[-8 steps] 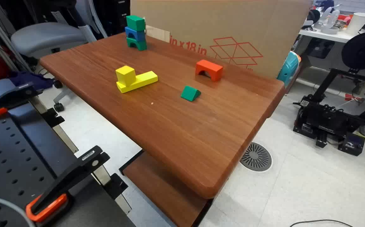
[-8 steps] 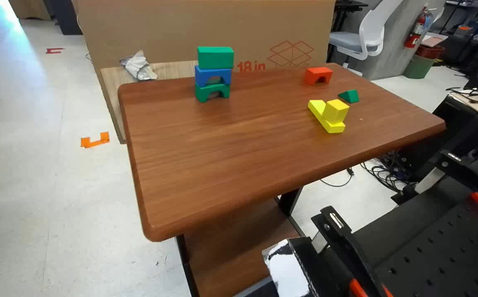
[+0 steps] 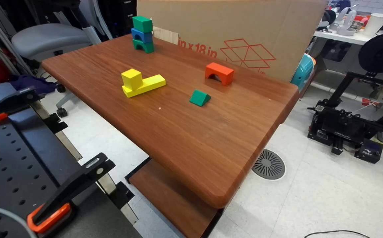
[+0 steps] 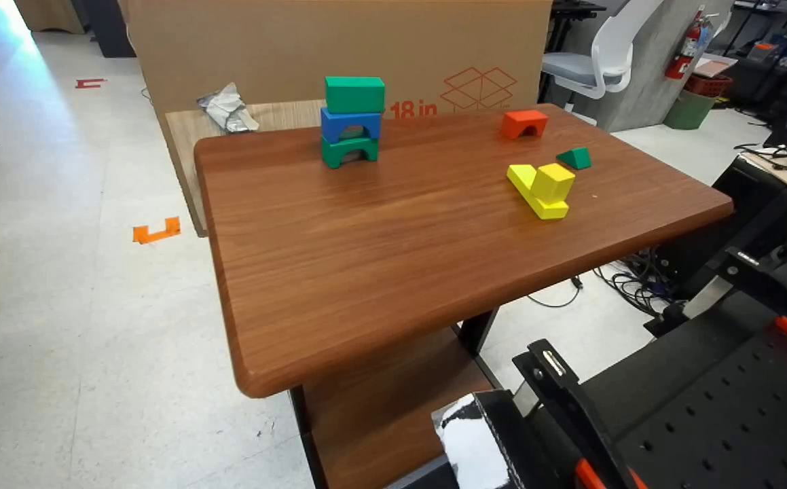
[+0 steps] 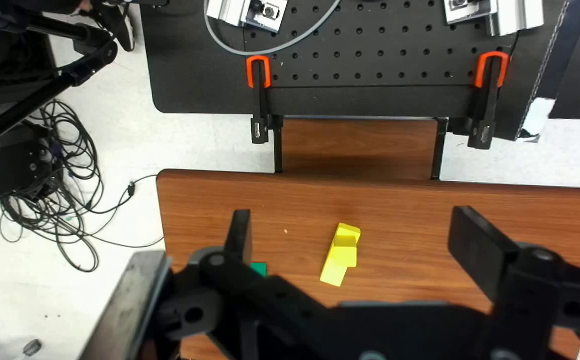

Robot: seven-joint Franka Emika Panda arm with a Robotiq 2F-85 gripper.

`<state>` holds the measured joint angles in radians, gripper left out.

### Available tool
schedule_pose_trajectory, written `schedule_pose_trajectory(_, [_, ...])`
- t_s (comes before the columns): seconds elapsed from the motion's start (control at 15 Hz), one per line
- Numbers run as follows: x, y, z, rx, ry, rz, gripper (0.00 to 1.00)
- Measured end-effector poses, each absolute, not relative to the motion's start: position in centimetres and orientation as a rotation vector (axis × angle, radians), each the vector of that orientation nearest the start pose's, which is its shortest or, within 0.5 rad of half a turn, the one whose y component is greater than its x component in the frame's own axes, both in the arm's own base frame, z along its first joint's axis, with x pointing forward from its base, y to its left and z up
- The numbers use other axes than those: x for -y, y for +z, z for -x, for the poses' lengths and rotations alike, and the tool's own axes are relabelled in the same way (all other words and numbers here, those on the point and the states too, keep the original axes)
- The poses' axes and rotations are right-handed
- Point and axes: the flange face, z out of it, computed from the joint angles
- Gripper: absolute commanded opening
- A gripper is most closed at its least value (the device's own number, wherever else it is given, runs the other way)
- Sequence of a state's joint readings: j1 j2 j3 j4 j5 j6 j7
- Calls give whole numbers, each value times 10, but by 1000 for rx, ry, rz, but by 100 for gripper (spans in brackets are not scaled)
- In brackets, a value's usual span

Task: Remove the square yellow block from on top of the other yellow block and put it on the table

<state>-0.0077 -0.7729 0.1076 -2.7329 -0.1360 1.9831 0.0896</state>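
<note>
The square yellow block (image 3: pixel 132 79) sits on one end of the other yellow block (image 3: pixel 154 84), a long flat bar lying on the wooden table (image 3: pixel 191 138). In an exterior view the cube (image 4: pixel 553 182), the bar (image 4: pixel 521 178) and the table (image 4: pixel 366 238) also show. In the wrist view the cube (image 5: pixel 346 254) overlaps the middle of the bar (image 5: pixel 333 275). My gripper (image 5: pixel 354 212) shows only in the wrist view. It is open and empty, with fingers wide apart, high above the table (image 5: pixel 204 200). Both yellow blocks appear between the fingers, touched by neither.
A green triangular block (image 3: pixel 200 98) and an orange arch (image 3: pixel 220 73) stand beside the bar. A stack of a green block, blue arch (image 4: pixel 351 123) and green arch stands farther off. A cardboard box (image 3: pixel 277 33) stands behind the table. A black perforated bench (image 5: pixel 360 100) with clamps faces it.
</note>
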Motion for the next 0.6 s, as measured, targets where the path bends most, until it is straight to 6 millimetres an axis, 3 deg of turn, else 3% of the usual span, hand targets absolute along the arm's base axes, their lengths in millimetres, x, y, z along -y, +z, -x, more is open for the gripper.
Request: schedule_pose_trajectory(0.6, [-22,439,-321,65,-123,3326,100])
